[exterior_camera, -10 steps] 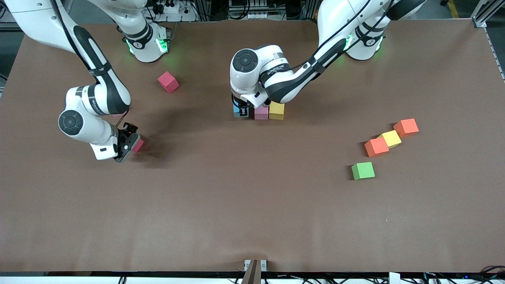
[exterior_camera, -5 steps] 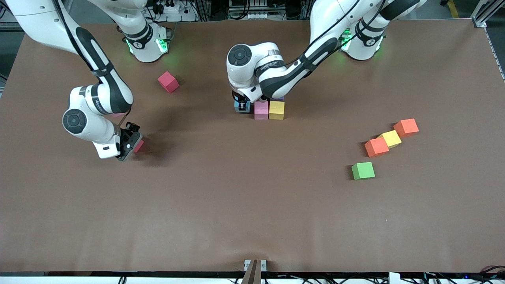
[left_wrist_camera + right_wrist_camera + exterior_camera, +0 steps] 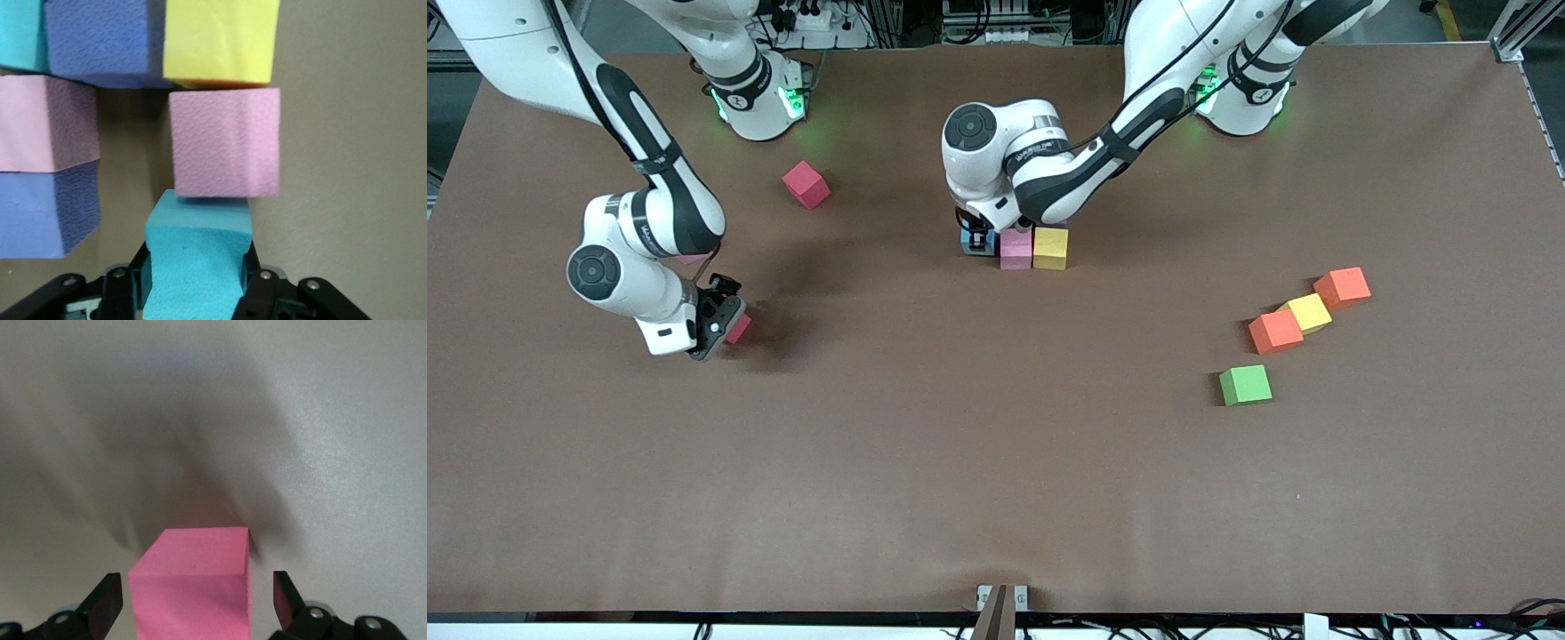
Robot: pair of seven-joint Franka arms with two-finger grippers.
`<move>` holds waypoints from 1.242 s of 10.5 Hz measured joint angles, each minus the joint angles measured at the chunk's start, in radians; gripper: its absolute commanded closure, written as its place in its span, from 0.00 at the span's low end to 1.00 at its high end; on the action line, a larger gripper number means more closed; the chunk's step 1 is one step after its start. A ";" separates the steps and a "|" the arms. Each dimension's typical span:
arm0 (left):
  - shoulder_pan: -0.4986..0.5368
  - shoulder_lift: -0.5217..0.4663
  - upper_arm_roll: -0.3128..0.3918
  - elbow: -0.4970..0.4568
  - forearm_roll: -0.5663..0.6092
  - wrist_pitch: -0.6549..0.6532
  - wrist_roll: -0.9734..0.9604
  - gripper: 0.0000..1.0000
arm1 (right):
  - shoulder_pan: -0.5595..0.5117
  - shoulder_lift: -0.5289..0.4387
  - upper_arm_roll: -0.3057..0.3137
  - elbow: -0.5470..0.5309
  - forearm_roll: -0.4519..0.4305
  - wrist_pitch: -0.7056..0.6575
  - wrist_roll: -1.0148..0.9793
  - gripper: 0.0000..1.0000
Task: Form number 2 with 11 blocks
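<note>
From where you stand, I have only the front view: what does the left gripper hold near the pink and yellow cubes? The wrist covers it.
Observer: The left gripper is shut on a light blue cube, set against the pink cube.
Operator: Are more cubes hidden under that arm?
Observer: Yes. The left wrist view shows two purple cubes and another pink cube beside that row.
Operator: And the right gripper?
Observer: The right gripper is open, its fingers apart on either side of a bright pink cube, not gripping it.
</note>
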 measured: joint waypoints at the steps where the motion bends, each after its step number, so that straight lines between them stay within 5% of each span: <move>1: 0.001 0.000 0.010 0.000 0.000 0.006 0.000 0.45 | -0.003 0.003 0.000 0.000 0.000 0.001 -0.005 0.47; 2: 0.001 0.000 0.019 0.000 0.000 0.013 0.000 0.45 | -0.004 0.006 0.000 0.000 0.000 0.003 -0.010 0.99; 8: -0.003 0.000 0.023 -0.002 0.000 0.030 0.000 0.46 | -0.013 0.012 0.008 0.027 0.000 0.022 -0.030 1.00; 13: -0.005 0.005 0.031 -0.008 0.009 0.031 0.000 0.44 | 0.030 0.011 0.090 0.131 0.004 0.000 0.045 1.00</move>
